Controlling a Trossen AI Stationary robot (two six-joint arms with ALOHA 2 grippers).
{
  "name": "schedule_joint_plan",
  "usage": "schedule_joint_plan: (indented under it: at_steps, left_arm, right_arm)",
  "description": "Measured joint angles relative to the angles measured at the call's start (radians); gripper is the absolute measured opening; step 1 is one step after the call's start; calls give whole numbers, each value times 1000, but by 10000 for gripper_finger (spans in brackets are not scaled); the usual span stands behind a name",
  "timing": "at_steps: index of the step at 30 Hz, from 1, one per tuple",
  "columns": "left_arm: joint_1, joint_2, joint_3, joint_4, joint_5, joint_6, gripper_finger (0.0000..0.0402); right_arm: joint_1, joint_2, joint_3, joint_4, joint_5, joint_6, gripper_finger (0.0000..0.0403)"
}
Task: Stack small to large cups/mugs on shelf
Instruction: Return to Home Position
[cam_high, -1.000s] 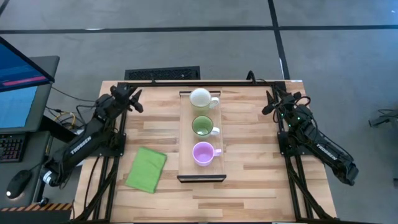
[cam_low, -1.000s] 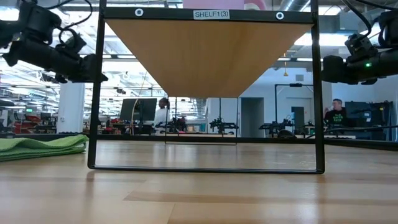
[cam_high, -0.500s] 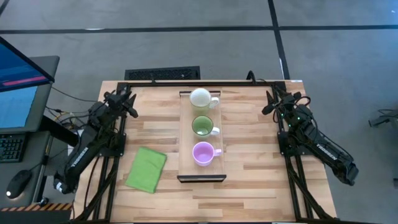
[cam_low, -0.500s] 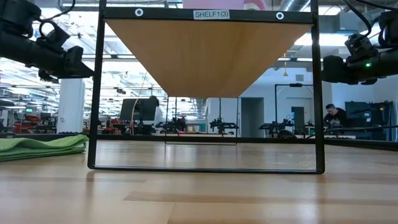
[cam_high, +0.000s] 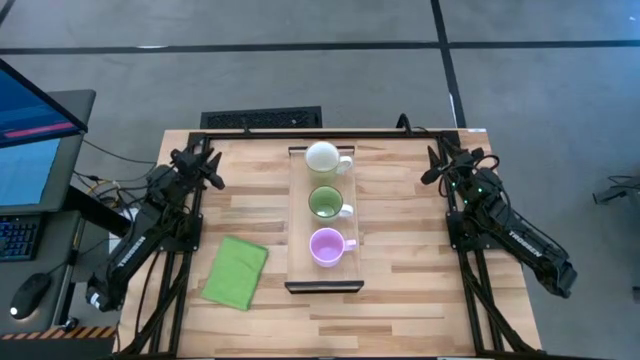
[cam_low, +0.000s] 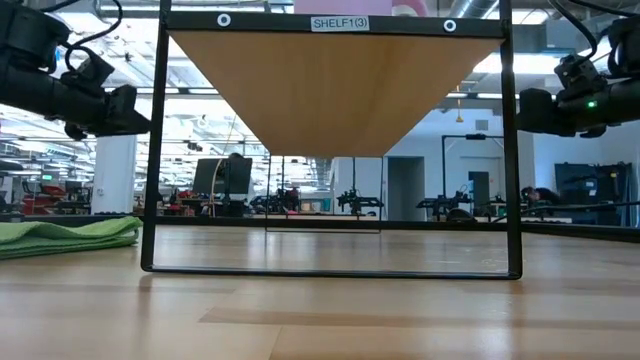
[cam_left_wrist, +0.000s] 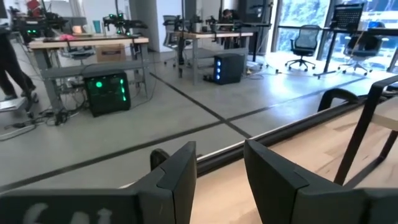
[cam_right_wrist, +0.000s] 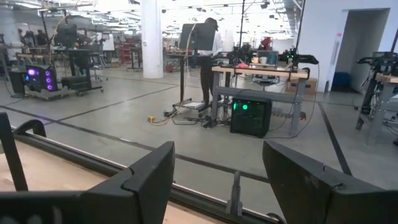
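High view: you see the white mug (cam_high: 322, 158), light green mug (cam_high: 324, 202) and light purple mug (cam_high: 326, 246) in a row on the shelf (cam_high: 298, 215). The left arm (cam_high: 150, 225) and right arm (cam_high: 510, 235) wait well aside of it.

Low view: the shelf's underside shows.

Wrist views: the left fingers (cam_left_wrist: 177, 177) are slightly apart and the right fingers (cam_right_wrist: 149, 177) are wide apart, both empty.

I judge the mugs to be stiff, smooth and breakable; grip the rim opposite the handle.

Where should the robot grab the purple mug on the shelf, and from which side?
Probably the rim wall of the purple mug, from straight above: it stands upright, mouth open, on the shelf. Its handle sticks out toward the right arm's side, so the right gripper suits, one finger inside the rim, clear of the green mug beside it.
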Motion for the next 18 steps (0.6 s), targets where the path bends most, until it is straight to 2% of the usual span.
schedule_joint_plan:
  at_steps: [18]
  left_arm:
    - [0, 0, 2, -15, 6, 20, 126]
  right_arm:
    - [0, 0, 0, 0, 0, 0, 268]
